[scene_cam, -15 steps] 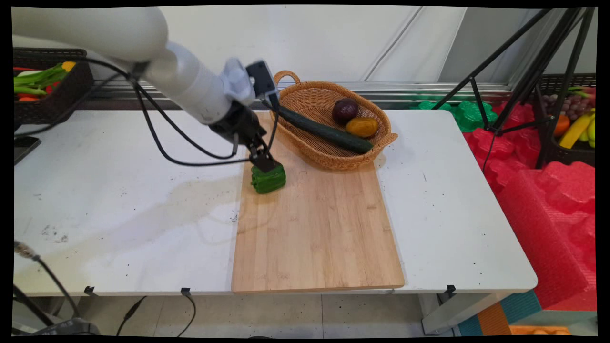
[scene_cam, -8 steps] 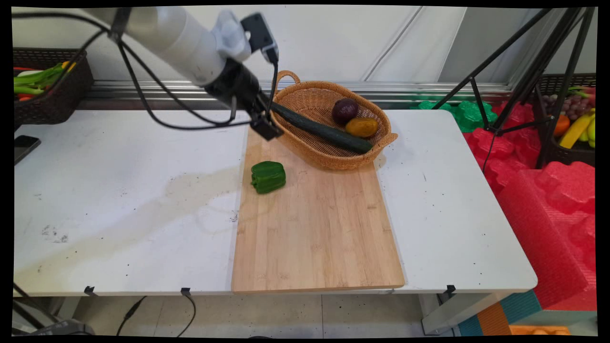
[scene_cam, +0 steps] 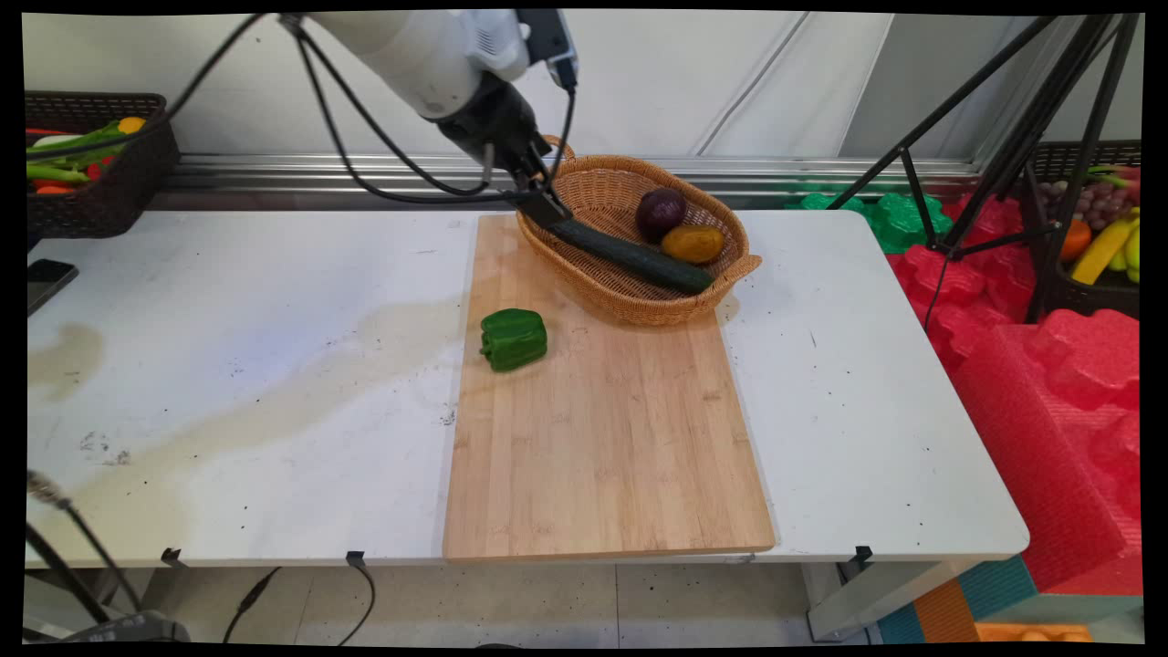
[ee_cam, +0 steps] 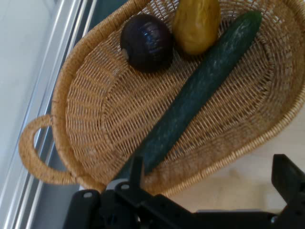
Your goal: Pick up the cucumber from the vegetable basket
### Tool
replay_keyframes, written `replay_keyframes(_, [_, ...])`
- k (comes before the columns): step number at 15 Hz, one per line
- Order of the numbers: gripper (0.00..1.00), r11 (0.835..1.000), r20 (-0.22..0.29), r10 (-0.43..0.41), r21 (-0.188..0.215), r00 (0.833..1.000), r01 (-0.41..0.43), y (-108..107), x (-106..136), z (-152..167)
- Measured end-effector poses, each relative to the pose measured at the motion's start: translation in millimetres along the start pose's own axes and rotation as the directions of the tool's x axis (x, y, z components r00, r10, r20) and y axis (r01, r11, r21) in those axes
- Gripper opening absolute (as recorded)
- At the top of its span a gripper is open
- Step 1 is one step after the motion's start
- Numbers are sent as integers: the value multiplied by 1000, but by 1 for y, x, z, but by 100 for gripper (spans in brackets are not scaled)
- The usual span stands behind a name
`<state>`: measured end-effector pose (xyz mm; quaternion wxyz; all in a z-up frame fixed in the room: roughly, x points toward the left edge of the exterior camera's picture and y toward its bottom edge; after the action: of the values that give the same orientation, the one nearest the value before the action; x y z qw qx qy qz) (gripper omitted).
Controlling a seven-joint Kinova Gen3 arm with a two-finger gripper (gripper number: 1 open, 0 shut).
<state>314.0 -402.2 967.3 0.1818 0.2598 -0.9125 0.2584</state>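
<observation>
Gripper (ee_cam: pixel 209 183) fingers are spread wide and empty, held just over the basket (scene_cam: pixel 584 187) rim beside the cucumber (ee_cam: pixel 190 98). Green pepper (scene_cam: pixel 513 338) is left near the basket on the cutting board (scene_cam: pixel 602 438).

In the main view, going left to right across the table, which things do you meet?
Phone → green bell pepper → cucumber → dark red onion → yellow fruit, the last three lying in the wicker basket.
</observation>
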Motion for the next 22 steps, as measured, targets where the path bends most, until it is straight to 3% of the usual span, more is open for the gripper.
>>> replay_keyframes(7, [100, 998, 39, 58, -17, 998, -57, -11, 20, 62])
replay_keyframes(13, [100, 992, 93, 115, -63, 989, -109, -12, 32, 137])
replay_keyframes(22, [100, 981, 133, 184, -94, 974, -172, -14, 34, 188])
